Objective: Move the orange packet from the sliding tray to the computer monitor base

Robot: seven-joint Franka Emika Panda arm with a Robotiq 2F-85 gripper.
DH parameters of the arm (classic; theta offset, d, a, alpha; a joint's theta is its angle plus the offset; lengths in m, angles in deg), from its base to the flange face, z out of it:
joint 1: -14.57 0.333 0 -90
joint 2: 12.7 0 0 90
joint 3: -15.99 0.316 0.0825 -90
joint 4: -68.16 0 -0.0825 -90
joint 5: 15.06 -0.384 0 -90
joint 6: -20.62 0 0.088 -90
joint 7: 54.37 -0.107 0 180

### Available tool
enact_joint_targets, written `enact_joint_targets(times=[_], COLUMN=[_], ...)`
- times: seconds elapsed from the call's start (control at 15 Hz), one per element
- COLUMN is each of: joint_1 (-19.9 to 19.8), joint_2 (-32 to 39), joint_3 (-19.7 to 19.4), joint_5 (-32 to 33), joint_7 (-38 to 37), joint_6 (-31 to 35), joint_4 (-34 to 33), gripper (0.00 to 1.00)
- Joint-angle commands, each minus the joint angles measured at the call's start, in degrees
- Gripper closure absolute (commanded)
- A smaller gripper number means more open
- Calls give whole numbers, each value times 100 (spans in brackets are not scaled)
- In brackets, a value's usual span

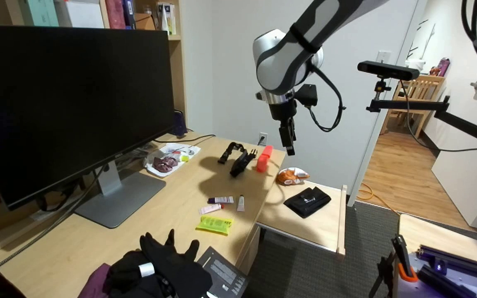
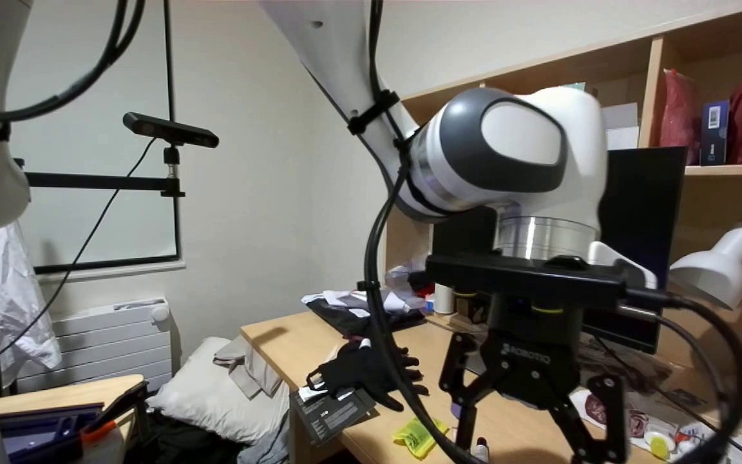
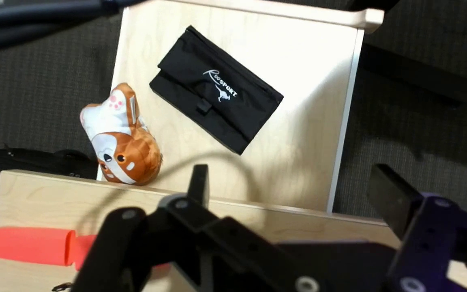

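An orange-and-white item with a dog face (image 1: 291,176), the only thing here matching the orange packet, lies on the pale wooden sliding tray (image 1: 317,225). In the wrist view the item (image 3: 138,152) lies at the tray's left side, against the desk edge; the tray (image 3: 294,162) extends beyond it. The grey monitor base (image 1: 133,196) stands on the desk under the black monitor (image 1: 73,103). My gripper (image 1: 289,150) is open and empty, above the desk edge and tray. Its spread fingers show in an exterior view (image 2: 536,444) and in the wrist view (image 3: 290,174), apart from the item.
A black pouch (image 1: 307,202) lies on the tray beside the item. On the desk (image 1: 180,198) are a red holder (image 1: 264,159), a black strap (image 1: 240,161), small tubes (image 1: 220,200), a yellow packet (image 1: 215,224), black gloves (image 1: 168,265) and a white tray (image 1: 193,151).
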Motion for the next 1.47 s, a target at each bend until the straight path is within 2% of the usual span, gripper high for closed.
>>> enact_joint_targets(times=[0.0, 0.4, 0.67, 0.73, 1.07, 1.2, 1.4], joint_1=[-611, -1158, -1181, -1207, -1211, -1453, -1775], joint_2=[826, 2178, 2900, 2527, 2650, 2608, 2881], joint_3=[72, 23, -88, -2, -2, 249, 426], joint_5=[-943, -1208, -927, -1000, -992, -1362, -1759], joint_7=[800, 807, 623, 705, 702, 1136, 1728], joint_6=[-430, -1632, -2748, -2234, -2303, -2035, -1666], joint_4=[-1144, -3134, -4281, -3647, -3790, -3720, -3946], gripper=[0, 0, 0, 0, 0, 0, 0])
